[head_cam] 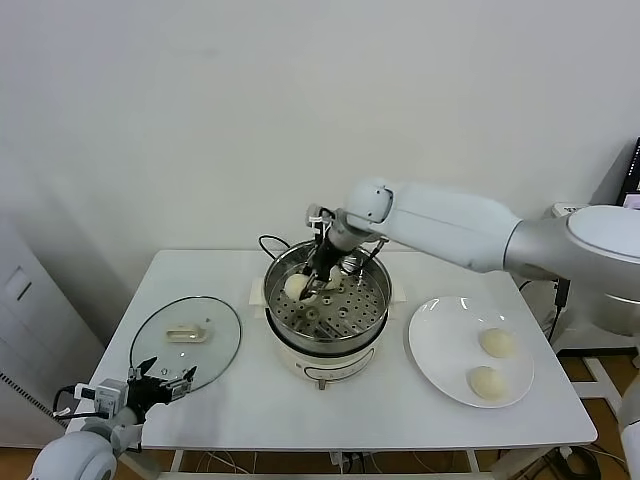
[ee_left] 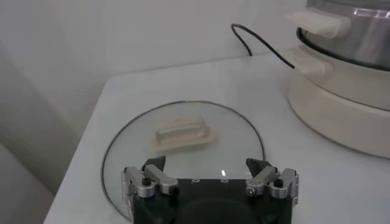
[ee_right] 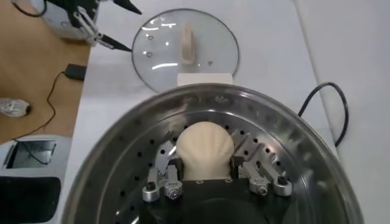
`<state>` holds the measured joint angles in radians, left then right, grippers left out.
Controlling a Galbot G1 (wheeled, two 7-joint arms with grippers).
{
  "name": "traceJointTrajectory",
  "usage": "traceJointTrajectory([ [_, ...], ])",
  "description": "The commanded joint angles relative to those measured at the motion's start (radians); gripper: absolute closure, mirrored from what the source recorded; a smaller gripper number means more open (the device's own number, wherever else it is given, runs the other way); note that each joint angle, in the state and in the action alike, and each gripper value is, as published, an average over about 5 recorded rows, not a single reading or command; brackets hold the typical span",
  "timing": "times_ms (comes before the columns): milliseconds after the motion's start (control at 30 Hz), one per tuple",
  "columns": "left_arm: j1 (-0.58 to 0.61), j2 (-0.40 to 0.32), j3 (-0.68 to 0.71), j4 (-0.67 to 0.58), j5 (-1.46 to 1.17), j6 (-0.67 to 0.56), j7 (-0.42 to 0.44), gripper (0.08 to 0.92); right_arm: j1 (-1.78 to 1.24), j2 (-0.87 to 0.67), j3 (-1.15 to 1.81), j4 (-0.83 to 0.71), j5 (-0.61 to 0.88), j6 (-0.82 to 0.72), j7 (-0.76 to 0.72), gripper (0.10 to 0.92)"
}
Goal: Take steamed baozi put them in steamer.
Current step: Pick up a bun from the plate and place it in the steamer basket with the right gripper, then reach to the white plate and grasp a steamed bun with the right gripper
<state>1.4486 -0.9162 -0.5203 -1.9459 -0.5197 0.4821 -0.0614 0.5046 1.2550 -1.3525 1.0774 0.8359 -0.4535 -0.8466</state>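
The right gripper [ee_right: 216, 182] is down in the steamer [head_cam: 327, 312], fingers clenched on a baozi [ee_right: 205, 150]. Two more baozi [head_cam: 496, 342] sit on the plate [head_cam: 432, 340]. The left gripper [ee_left: 210, 181] hangs released over the glass lid [ee_left: 183, 131].

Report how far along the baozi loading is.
Done: one baozi released in the steamer. In hand: the right gripper is shut on one baozi inside the basket. Left: two baozi sit on the white plate. The left gripper is open beside the glass lid.
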Motion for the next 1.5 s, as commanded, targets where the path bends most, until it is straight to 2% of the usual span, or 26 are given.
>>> traceJointTrajectory([
  [33, 0.001, 0.004, -0.002, 0.000, -0.002, -0.002, 0.001, 0.177, -0.064, 0.038, 0.011, -0.043, -0.035, -0.009, 0.035, 0.558],
  [267, 0.000, 0.002, -0.002, -0.002, -0.003, -0.001, 0.001, 0.177, -0.076, 0.041, 0.019, -0.051, -0.041, -0.017, 0.051, 0.547],
  [567, 0.005, 0.001, -0.006, -0.008, -0.004, -0.001, 0.001, 0.177, -0.033, 0.017, 0.024, -0.021, -0.024, -0.024, 0.050, 0.311],
  [733, 0.012, 0.005, -0.011, -0.011, -0.004, -0.001, 0.000, 0.177, 0.067, -0.087, -0.005, 0.079, -0.006, -0.025, 0.017, 0.212],
  [933, 0.023, 0.006, -0.025, -0.020, -0.008, -0.005, 0.002, 0.177, 0.282, -0.311, -0.110, 0.220, -0.039, 0.021, -0.115, 0.203],
  [1100, 0.027, 0.005, -0.028, -0.025, -0.009, -0.007, 0.001, 0.177, 0.386, -0.505, -0.217, 0.310, -0.159, 0.096, -0.225, 0.203],
  [1333, 0.043, 0.003, -0.034, -0.042, -0.007, -0.007, 0.002, 0.177, 0.317, -0.748, -0.230, 0.362, -0.355, 0.203, -0.316, 0.203],
  [1500, 0.048, 0.000, -0.035, -0.047, -0.002, -0.004, 0.003, 0.177, 0.159, -0.817, -0.136, 0.352, -0.459, 0.252, -0.341, 0.203],
])
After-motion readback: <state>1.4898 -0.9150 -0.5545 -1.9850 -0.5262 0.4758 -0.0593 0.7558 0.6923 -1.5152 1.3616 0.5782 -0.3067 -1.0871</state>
